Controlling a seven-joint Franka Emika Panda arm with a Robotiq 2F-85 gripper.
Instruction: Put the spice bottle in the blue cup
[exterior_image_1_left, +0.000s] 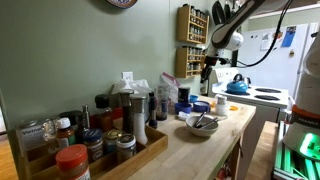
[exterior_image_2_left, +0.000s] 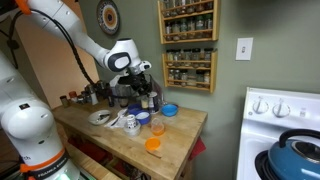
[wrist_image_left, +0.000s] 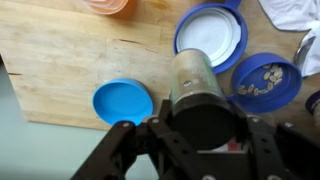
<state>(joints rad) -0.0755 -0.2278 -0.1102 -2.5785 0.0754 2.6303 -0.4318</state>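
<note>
No legible text on the spice bottle, blue cup or gripper

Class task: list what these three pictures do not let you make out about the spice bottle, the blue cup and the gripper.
1. Wrist view: the spice bottle is blurred, its label unreadable, and its lower end is hidden behind the gripper.
2. Wrist view: the blue cup has its near edge covered by the gripper; its depth is unclear from above.
3. Both exterior views: the spice bottle is too small and dark to pick out.
</note>
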